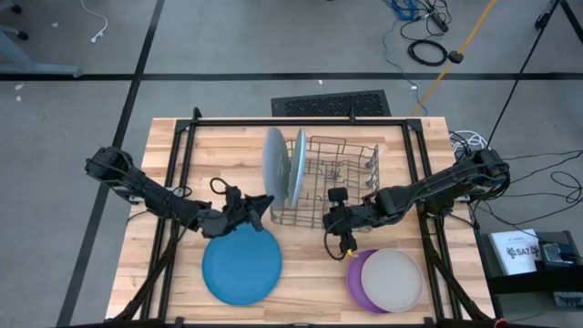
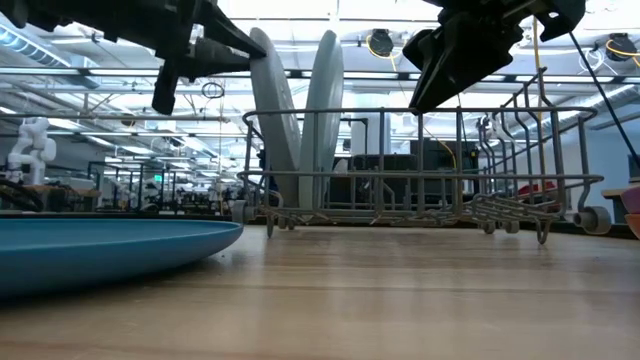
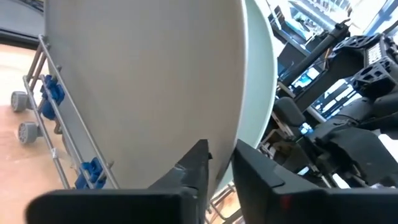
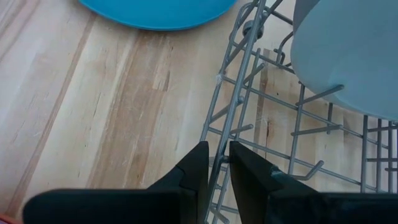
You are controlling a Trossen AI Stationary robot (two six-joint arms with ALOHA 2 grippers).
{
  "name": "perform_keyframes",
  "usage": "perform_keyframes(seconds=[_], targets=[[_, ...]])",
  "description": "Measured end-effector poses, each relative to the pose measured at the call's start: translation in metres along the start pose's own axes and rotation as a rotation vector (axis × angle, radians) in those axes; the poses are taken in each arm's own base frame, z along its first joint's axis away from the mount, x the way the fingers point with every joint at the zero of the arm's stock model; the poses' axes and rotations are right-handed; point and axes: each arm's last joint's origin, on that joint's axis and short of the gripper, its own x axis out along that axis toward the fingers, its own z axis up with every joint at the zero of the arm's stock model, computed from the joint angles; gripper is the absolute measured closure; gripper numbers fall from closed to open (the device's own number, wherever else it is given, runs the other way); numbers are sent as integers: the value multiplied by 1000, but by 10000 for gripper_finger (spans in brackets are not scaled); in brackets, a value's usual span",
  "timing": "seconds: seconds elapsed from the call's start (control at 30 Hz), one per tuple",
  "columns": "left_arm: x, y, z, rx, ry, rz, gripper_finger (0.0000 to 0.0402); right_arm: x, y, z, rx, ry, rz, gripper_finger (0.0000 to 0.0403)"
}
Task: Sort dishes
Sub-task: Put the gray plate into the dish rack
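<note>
Standing on edge in the left end of the dish rack [image 1: 346, 173]: grey plate [image 1: 273, 164] beside light blue plate [image 1: 297, 173]. Brought the left pincer [image 3: 222, 165] to the grey plate's rim, fingers narrowly apart; could not tell whether pinching. Held the right pincer [image 4: 217, 162] above the rack's front edge, slightly spread, gripping nothing. Lay flat on the desk [image 1: 219, 155] before the rack: darker blue plate [image 1: 241, 264], beige-grey plate [image 1: 393, 278] atop purple plate [image 1: 357, 278]

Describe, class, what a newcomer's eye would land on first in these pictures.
Two plates, a grey plate and a light blue plate, stand on edge in the rack mid-table. A big blue plate lies flat in front, near the left gripper. The right gripper hangs by the rack's front edge, behind and left of the stacked purple and beige plates.
</note>
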Motion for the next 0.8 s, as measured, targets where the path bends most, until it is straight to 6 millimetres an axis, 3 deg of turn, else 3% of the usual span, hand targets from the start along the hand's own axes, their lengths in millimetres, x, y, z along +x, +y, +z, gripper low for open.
perform_keyframes(seconds=[0.43, 0.8], targets=[[0, -7, 7, 11, -44, -55, 233, 0, 1, 0, 0, 0, 11, 344], [-7, -11, 11, 45, -66, -51, 217, 0, 0, 0, 7, 2, 8, 344]])
